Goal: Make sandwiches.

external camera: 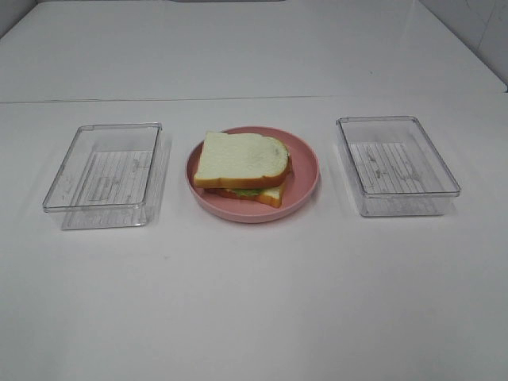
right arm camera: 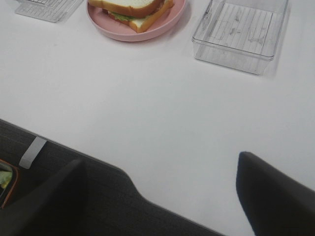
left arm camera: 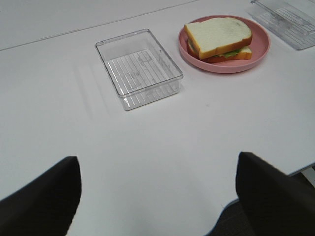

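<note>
Gleaming white table [external camera: 254, 302], pink plate [external camera: 305, 171] between clear trays [external camera: 103, 171].

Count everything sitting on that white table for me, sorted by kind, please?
Clear plastic trays: 2, one left and one right of the plate, both empty
Pink plate: 1, in the middle
Sandwich: 1, on the plate, white bread with green lettuce showing at the edge
Total: 4
</note>
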